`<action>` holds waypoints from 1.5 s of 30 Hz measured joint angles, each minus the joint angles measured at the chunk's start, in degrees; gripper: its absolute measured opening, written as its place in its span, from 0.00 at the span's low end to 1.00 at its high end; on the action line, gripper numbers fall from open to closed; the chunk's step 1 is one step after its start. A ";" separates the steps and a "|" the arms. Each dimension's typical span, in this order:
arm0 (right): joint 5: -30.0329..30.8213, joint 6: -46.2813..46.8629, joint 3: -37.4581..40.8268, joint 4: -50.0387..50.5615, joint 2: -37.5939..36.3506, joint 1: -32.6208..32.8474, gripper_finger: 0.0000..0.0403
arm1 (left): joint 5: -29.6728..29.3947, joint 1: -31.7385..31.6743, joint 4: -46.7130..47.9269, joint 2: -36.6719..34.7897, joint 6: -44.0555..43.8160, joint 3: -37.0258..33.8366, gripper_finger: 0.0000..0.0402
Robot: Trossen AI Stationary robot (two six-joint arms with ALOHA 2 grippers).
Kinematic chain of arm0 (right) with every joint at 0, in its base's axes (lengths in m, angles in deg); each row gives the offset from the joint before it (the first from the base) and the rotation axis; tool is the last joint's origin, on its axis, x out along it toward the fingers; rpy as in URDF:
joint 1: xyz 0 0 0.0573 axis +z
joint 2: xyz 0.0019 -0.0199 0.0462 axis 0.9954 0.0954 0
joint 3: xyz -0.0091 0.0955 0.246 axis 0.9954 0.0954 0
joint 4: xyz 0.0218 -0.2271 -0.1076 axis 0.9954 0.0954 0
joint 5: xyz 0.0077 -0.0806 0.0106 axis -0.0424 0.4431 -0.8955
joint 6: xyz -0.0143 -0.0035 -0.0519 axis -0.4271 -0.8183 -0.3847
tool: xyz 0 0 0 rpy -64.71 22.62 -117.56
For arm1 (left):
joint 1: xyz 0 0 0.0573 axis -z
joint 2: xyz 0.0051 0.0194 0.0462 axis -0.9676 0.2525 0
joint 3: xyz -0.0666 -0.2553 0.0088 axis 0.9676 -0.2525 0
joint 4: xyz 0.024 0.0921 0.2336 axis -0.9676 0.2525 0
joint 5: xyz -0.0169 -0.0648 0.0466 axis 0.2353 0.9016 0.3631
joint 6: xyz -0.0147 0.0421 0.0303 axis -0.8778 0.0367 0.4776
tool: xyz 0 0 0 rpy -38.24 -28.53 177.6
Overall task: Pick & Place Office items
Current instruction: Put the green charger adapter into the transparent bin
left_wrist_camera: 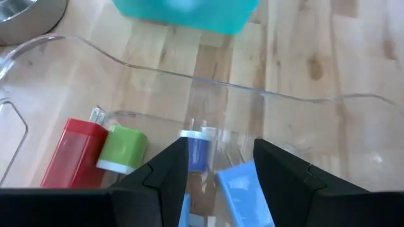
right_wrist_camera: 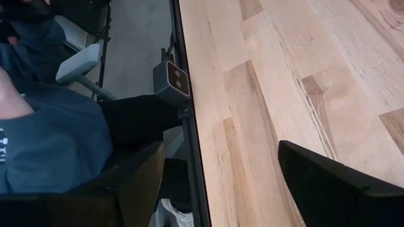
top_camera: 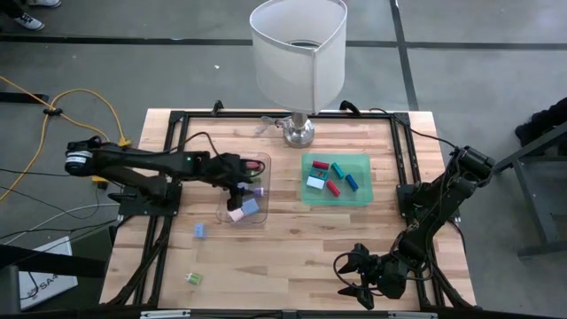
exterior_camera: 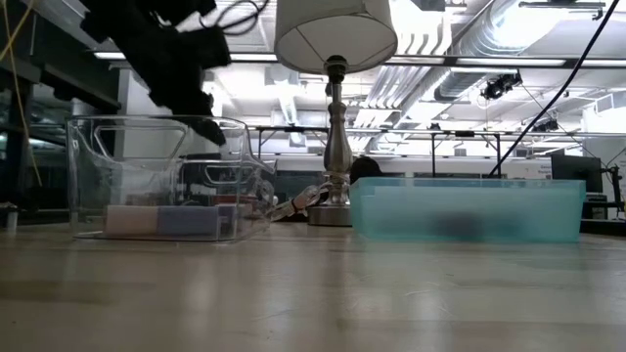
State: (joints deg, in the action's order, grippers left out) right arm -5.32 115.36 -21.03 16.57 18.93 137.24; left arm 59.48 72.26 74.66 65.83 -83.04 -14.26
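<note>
Your two arms are matte black and jointed. The left arm (top_camera: 142,167) has a silver cylindrical motor cap at nine o'clock; each pincer ends in broad, angular black fingers (left_wrist_camera: 165,173).

Grey floor (top_camera: 478,80), yellow cable (top_camera: 35,133), exposed ceiling ducts (exterior_camera: 489,39).

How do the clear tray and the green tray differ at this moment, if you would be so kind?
The clear tray is colourless with taller walls; the green tray is teal-tinted and lower. The left gripper hangs open over the clear tray; nothing is above the green tray. Both hold small office items.
</note>
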 joint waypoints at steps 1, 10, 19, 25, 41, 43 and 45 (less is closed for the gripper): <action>0.02 -0.02 -0.01 0.03 0.00 0.02 0.74 | -0.06 0.41 0.72 -0.93 -0.02 0.00 0.43; 0.02 -0.02 0.00 0.04 -0.01 0.02 0.74 | -7.68 6.70 8.39 -9.40 -2.00 0.19 0.43; 0.02 -0.02 0.00 0.03 0.00 0.02 0.74 | -14.72 16.17 27.27 -11.71 -12.10 9.29 0.43; 0.01 -0.01 -0.01 0.02 -0.01 0.01 0.74 | -19.07 24.03 38.97 -11.31 -29.52 12.39 0.43; 0.00 0.00 0.00 0.00 0.00 0.02 0.74 | -13.68 42.03 42.07 -9.70 -52.93 12.39 0.43; 0.02 0.00 0.00 0.02 0.00 0.00 0.74 | -12.23 44.24 40.00 -8.89 -52.63 12.39 0.43; 0.02 -0.01 -0.01 0.00 0.00 0.01 0.74 | -11.01 46.43 38.44 -7.98 -50.86 12.39 0.43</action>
State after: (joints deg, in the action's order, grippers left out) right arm -5.30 115.35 -21.04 16.57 18.93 137.25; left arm 48.47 118.69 113.10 57.86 -133.90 -1.87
